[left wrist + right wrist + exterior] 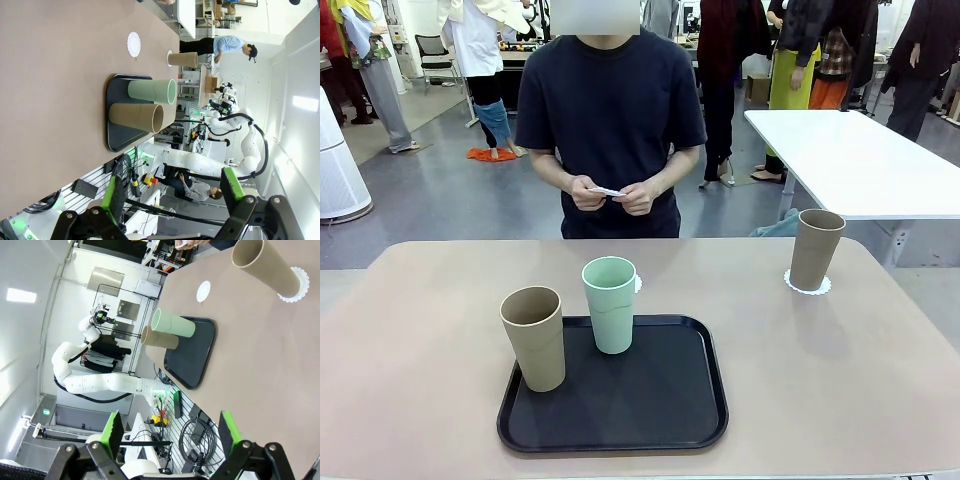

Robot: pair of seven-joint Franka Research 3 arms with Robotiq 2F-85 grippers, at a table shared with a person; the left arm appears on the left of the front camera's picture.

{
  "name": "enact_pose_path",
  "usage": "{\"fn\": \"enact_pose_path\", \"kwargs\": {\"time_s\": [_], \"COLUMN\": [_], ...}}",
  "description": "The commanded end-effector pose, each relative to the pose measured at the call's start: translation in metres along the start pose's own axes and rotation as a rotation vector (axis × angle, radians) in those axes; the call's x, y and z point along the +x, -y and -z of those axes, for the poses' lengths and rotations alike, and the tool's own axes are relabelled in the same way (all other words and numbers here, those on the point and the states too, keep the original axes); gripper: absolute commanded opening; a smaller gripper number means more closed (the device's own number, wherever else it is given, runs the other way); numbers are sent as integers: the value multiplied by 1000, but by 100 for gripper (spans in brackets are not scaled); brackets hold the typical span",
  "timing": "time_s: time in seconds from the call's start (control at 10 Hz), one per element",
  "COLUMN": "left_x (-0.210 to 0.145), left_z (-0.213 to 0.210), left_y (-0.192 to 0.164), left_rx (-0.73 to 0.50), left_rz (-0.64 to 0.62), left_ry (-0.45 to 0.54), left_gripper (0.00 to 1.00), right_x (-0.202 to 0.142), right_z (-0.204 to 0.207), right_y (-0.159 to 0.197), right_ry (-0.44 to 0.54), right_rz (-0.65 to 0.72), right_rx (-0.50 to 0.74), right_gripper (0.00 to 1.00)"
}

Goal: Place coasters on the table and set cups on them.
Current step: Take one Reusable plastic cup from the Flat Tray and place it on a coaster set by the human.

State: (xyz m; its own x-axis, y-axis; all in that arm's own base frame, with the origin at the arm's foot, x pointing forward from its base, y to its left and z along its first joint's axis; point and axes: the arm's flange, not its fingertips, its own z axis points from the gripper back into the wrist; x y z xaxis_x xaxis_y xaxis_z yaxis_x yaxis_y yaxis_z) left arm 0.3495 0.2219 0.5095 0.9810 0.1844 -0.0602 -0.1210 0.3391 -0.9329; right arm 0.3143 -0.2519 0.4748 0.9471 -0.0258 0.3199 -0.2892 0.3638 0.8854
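The table (420, 330) is carrying a black tray (660, 410). The left gripper (172, 195) and right gripper (168, 432) are gaping wide, gripping nothing. A tan cup (533, 338) and the mint green cup (610, 304) are standing on the tray. A second tan cup (816, 248) is sitting on a coaster (807, 285) at far right. Another coaster (133, 44) is lying bare behind the tray, and the person (610, 100) is holding a third coaster (605, 191).

A black tray (660, 400) with rounded corners and a raised rim lies flat in the foreground, left of centre. Behind it stands a person in a dark T-shirt (610, 110). A white table (860, 160) stands farther back on the right. On the grey floor at the left are a white ribbed appliance (335, 175) and an orange cloth (492, 154).
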Motion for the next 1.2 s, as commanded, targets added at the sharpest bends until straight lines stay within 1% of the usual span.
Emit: {"fn": "enact_pose_path", "kwargs": {"time_s": [0.0,0.3,0.4,0.5,0.6,0.7,0.8,0.9,1.0,1.1], "left_x": [0,0,0,0,0,0,0,0,0,0], "left_z": [0,0,0,0,0,0,0,0,0,0], "left_y": [2,2,2,2,2,2,2,2,2,2], "left_rx": [-7,-7,-7,-7,-7,-7,-7,-7,-7,-7], "left_rz": [8,8,8,8,8,8,8,8,8,8], "left_ry": [18,18,18,18,18,18,18,18,18,18], "left_gripper": [100,100,100,100,100,100,100,100,100,100], "right_x": [0,0,4,16,33,46,55,65,67,59], "right_z": [-1,0,12,33,66,100,138,176,213,254], "right_y": [-2,0,-15,-45,-89,-126,-155,-177,-196,-209], "right_ry": [3,0,-93,-190,-255,-322,-417,-510,-618,-739], "right_rz": [4,0,-29,-109,-204,-284,-358,-459,-570,-706], "right_rx": [-2,0,9,-36,-96,-126,-181,-237,-283,-344], "right_gripper": [100,100,100,100,100,100,100,100,100,100]}}
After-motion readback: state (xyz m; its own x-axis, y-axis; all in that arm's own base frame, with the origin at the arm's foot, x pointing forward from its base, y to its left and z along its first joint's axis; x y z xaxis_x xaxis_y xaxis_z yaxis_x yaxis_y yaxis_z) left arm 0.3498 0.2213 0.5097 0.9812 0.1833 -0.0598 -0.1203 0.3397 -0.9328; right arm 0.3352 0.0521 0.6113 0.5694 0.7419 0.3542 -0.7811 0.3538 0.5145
